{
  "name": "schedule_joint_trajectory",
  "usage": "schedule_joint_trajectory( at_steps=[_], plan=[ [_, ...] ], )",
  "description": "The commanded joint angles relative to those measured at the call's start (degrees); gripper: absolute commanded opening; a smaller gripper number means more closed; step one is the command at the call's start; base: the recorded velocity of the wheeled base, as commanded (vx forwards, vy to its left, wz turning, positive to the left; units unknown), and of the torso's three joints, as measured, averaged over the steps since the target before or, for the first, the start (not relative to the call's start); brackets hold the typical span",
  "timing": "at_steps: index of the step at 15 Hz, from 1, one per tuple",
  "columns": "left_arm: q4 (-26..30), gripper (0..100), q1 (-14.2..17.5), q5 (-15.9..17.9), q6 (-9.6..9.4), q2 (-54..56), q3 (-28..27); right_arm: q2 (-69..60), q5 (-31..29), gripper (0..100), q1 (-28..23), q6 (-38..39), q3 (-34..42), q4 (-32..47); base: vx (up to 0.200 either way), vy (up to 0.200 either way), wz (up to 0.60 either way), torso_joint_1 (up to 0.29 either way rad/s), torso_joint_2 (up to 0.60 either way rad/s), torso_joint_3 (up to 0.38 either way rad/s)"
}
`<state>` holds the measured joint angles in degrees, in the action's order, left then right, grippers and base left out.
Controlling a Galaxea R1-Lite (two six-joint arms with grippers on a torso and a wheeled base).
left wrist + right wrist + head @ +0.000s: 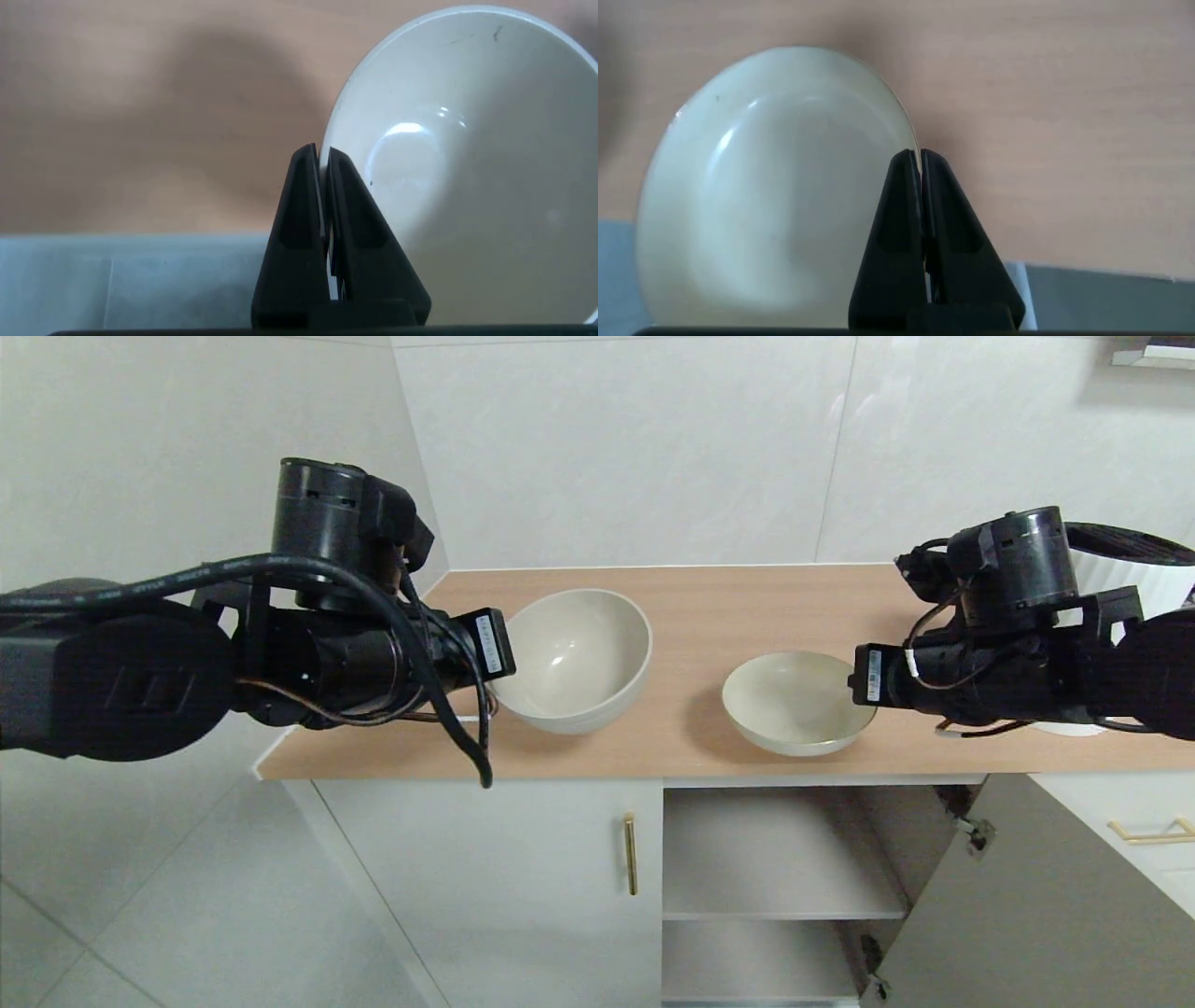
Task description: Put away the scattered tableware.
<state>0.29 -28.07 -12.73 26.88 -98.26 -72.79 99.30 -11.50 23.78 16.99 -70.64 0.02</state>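
Countertop [709, 607] of light wood carries two pale bowls in the head view. Large bowl [579, 653] sits toward the robot's left, tilted, its glossy inside turned toward the left gripper [502, 660], which meets its near rim. Shallow bowl [789, 695] is near the front edge, well apart from the large bowl, with the right gripper [861, 679] at its rim on the robot's right. Can't tell if either bowl is lifted off the wood. Both arms come in level from the sides, wrists pointing inward toward each other. Ribbed white container [1144, 574] stands at the back behind the right arm. Below, the cabinet door [1008, 915] hangs open beside two shelves [780, 901].

Left wrist view: left gripper [324, 159] has its black fingers [304, 201] pinched nearly together on the large bowl [467, 168], clamping the thin rim. A light glare shows on the bowl's inner wall; countertop [168, 112] lies beyond.

Right wrist view: right gripper [921, 161] is likewise squeezed onto the rim of the shallow bowl [775, 187], one finger inside and one outside the rim. Countertop [1064, 112] lies beside it.
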Motion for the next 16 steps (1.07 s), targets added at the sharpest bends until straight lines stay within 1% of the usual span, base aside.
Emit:
schedule_joint_trajectory(
  at_steps=[1,2,3,4,5,7,10,14,16],
  plan=[
    [-0.03,0,-1.81,-0.02,0.10,1.58,3.53,-3.59,0.07,0,0.21,-0.03,1.21,1.56,0.000,0.000,0.00,0.000,0.00,0.000],
    [-0.03,0,-2.69,-0.02,0.10,1.84,5.73,-5.26,0.77,0,0.39,-0.03,2.09,3.05,0.000,0.000,0.00,0.000,0.00,0.000],
    [-0.03,0,-3.74,-0.19,0.10,1.93,7.58,-7.20,2.44,0,1.09,-0.03,4.73,4.28,0.000,0.000,0.00,0.000,0.00,0.000],
    [-0.03,0,-4.09,-0.19,0.10,1.93,8.10,-8.43,3.41,0,1.44,-0.03,6.40,4.28,0.000,0.000,0.00,0.000,0.00,0.000],
    [-0.03,0,-5.06,-0.28,0.10,2.37,9.25,-12.73,5.34,0,2.23,0.14,11.67,4.37,0.000,0.000,0.00,0.000,0.00,0.000],
    [-0.03,0,-5.24,-0.28,0.10,2.37,10.12,-16.34,6.22,0,2.32,0.23,16.33,4.46,0.000,0.000,0.00,0.000,0.00,0.000],
    [-0.03,0,-5.24,-0.28,0.01,2.63,10.39,-17.04,6.31,0,2.41,0.14,19.23,4.55,0.000,0.000,0.00,0.000,0.00,0.000],
    [-0.03,0,-5.24,-0.19,0.01,2.81,10.39,-14.05,6.49,0,2.41,0.14,19.49,4.55,0.000,0.000,0.00,0.000,0.00,0.000],
    [-0.03,0,-5.32,-0.19,-0.07,2.54,10.39,-13.17,6.49,0,2.41,0.14,19.40,4.37,-0.200,0.000,0.00,0.000,0.00,0.000]
  ],
)
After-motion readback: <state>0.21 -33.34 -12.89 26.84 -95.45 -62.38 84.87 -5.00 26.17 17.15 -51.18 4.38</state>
